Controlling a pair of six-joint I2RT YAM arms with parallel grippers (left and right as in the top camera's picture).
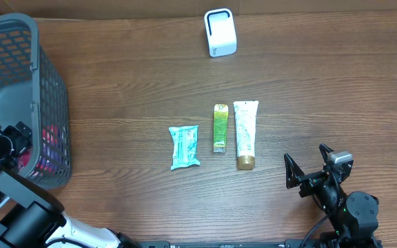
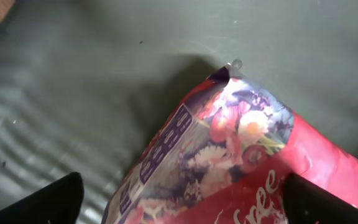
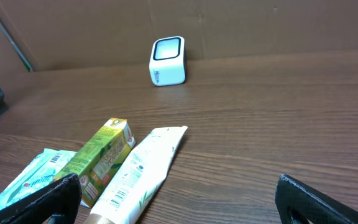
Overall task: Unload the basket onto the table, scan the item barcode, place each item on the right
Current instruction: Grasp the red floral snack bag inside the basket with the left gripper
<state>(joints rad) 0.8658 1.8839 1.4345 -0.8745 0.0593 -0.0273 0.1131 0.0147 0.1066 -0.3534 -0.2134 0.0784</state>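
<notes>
Red packet [image 2: 247,162] in basket [image 1: 19,41] at left edge, scanner [image 1: 220,32] at far edge

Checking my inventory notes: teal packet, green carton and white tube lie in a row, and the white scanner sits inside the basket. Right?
No. The white scanner stands on the table near its far edge, outside the basket, as the overhead view shows. The row of three is right.
</notes>
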